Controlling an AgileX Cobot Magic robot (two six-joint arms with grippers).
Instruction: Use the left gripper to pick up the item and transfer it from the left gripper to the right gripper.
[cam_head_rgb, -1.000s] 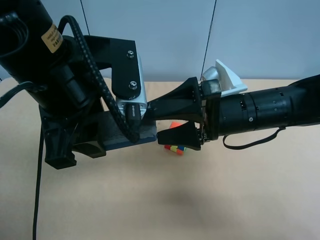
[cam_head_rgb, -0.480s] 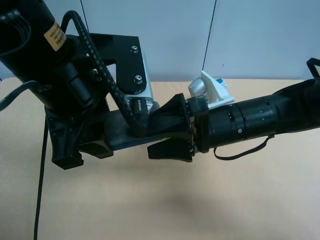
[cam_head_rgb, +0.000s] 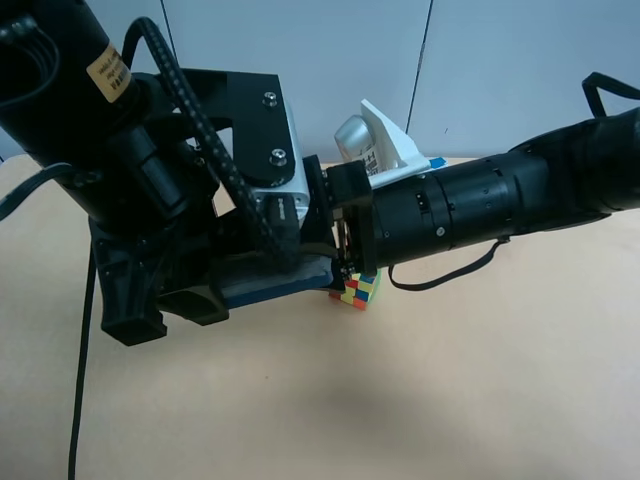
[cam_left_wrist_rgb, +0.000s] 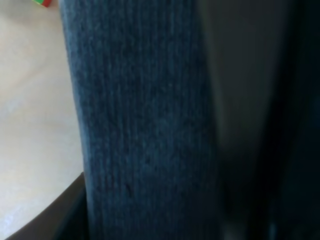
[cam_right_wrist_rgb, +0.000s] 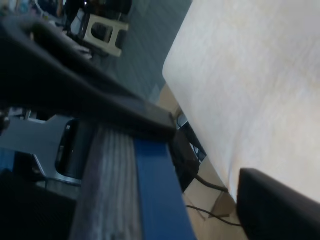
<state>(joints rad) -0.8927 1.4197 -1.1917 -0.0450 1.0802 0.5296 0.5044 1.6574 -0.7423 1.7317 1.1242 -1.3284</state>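
The item (cam_head_rgb: 278, 281), a flat dark block with a blue edge, is held level above the table by my left gripper (cam_head_rgb: 225, 275), which is shut on its left part. It fills the left wrist view (cam_left_wrist_rgb: 145, 125). My right gripper (cam_head_rgb: 335, 258), with its white mount, has its jaws at the item's right end, mostly hidden there. In the right wrist view the item (cam_right_wrist_rgb: 125, 195) lies against one finger (cam_right_wrist_rgb: 100, 100). The other finger (cam_right_wrist_rgb: 275, 207) stands well apart from it, so my right gripper (cam_right_wrist_rgb: 205, 152) is open.
A multicoloured puzzle cube (cam_head_rgb: 358, 289) sits on the tan table (cam_head_rgb: 400, 400) just below the item's right end; its corner shows in the left wrist view (cam_left_wrist_rgb: 42, 2). A bit of blue-and-white carton (cam_head_rgb: 437, 162) shows behind the right arm. The table's far edge meets a grey wall.
The right arm has moved left and rolled about its axis. Its fingers have gone over the item's right end. The cube, hidden half a second ago, shows again. The left gripper has barely moved.
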